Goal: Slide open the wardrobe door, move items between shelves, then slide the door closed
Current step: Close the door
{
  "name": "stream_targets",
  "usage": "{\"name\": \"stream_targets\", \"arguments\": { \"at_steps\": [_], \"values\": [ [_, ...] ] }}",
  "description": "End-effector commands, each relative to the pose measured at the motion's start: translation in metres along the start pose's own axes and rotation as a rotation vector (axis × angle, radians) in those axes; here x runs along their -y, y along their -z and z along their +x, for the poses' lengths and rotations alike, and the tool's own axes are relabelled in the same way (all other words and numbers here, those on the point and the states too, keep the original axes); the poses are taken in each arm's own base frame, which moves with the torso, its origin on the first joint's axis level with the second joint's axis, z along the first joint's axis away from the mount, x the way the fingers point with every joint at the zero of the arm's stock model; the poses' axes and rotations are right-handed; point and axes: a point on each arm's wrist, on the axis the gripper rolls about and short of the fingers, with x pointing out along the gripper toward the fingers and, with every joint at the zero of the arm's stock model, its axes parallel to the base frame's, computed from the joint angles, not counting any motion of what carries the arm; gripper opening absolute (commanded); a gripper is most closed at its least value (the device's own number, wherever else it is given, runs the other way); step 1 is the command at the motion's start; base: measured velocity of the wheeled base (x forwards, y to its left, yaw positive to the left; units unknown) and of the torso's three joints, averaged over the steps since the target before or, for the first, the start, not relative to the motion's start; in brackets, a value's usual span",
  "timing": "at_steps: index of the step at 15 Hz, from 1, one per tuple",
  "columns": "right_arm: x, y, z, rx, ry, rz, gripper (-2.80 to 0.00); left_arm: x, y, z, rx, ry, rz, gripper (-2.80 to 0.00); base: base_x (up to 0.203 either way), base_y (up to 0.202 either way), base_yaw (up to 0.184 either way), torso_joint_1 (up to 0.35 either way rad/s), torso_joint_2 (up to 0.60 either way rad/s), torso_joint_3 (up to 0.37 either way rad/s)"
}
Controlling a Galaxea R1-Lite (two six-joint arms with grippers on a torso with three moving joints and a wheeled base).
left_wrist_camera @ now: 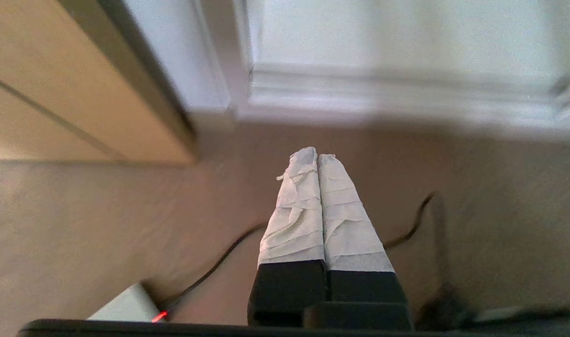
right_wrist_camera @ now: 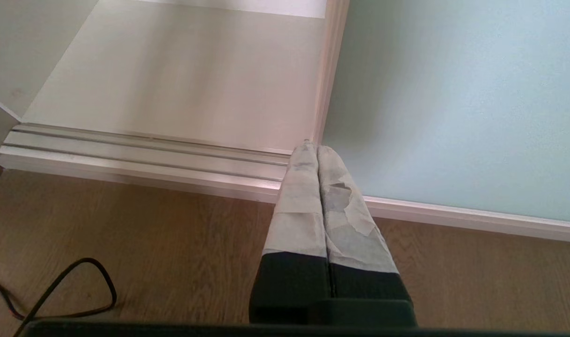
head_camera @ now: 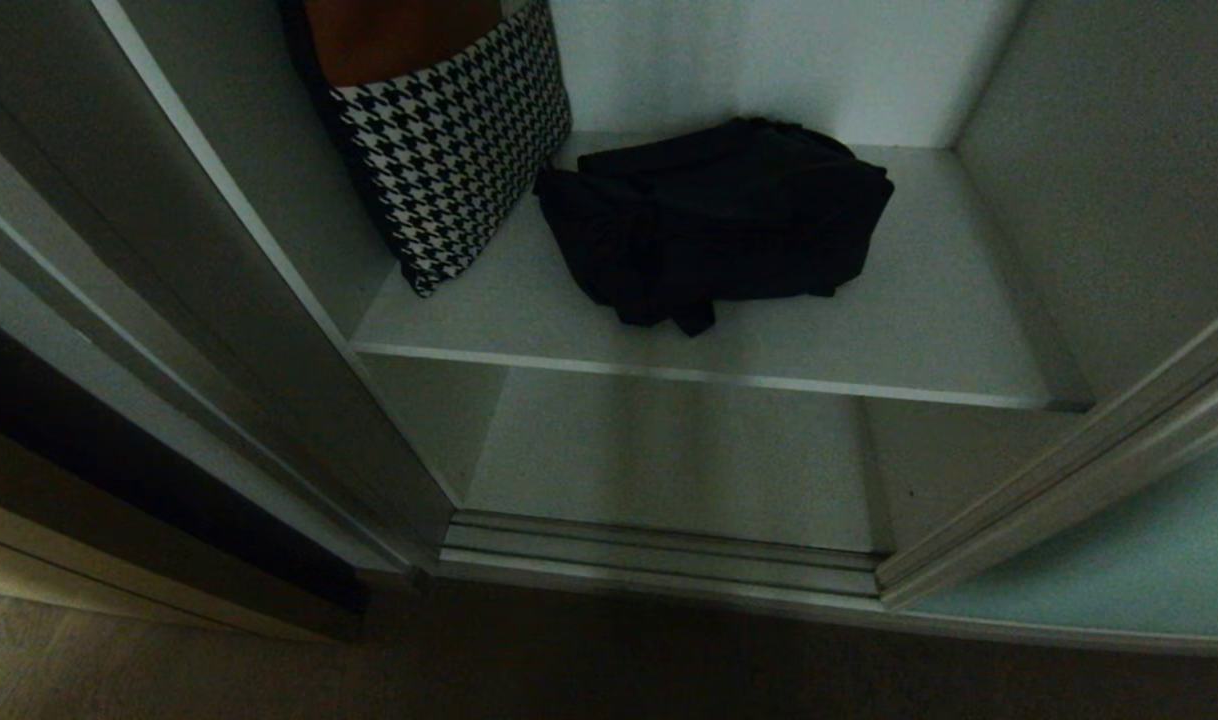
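Wardrobe interior seen from the head camera, with the sliding wardrobe door (head_camera: 1119,560) drawn aside to the right of the opening, so we judge the first step, opening, as done. We take the upper shelf (head_camera: 929,320) as our landmark. On it lies the black fabric bundle (head_camera: 714,220), near the middle, and at its left end the houndstooth cloth (head_camera: 449,140) stands tilted against the side wall, just beside the bundle; whether the two touch we cannot tell. The lower shelf (head_camera: 669,460), directly beneath the landmark, carries nothing that we can see. Which items have already changed shelves we cannot judge from this arrangement; closing the door plainly remains.

Neither arm appears in the head view. The left gripper (left_wrist_camera: 318,157) hangs over the wooden floor (left_wrist_camera: 79,224), its taped fingers (left_wrist_camera: 296,206) pressed together on nothing, short of the floor track (left_wrist_camera: 360,89) and thus well below and in front of the landmark shelf. The right gripper (right_wrist_camera: 317,149) is likewise pressed together and empty, its tip near the foot of the door frame, well apart from both items.
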Motion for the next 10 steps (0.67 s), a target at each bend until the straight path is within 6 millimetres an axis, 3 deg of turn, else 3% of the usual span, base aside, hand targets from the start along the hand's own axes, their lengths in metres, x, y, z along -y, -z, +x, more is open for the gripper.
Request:
{"name": "stream_targets", "arguments": {
  "at_steps": [1, 4, 7, 10],
  "values": [
    [0.0, 0.0, 0.0, 0.001, -0.001, 0.0, -2.8, 0.0016, 0.0028, -0.0084, 0.108, 0.002, -0.011, -2.8, 0.0, 0.0, 0.0, 0.0, 0.0, 0.0],
    [0.0, 0.0, 0.0, 0.0, 0.0, 0.0, -2.8, 0.0007, 0.0023, -0.0071, 0.126, -0.029, -0.055, -2.8, 0.0, 0.0, 0.0, 0.0, 0.0, 0.0],
    [0.0, 0.0, 0.0, 0.001, -0.001, 0.0, -2.8, -0.0013, 0.0046, -0.0035, 0.167, -0.107, 0.181, -2.8, 0.0, 0.0, 0.0, 0.0, 0.0, 0.0],
    [0.0, 0.0, 0.0, 0.001, -0.001, 0.0, -2.8, -0.0021, 0.0113, -0.002, 0.113, -0.126, 0.15, -2.8, 0.0, 0.0, 0.0, 0.0, 0.0, 0.0]
  ]
}}
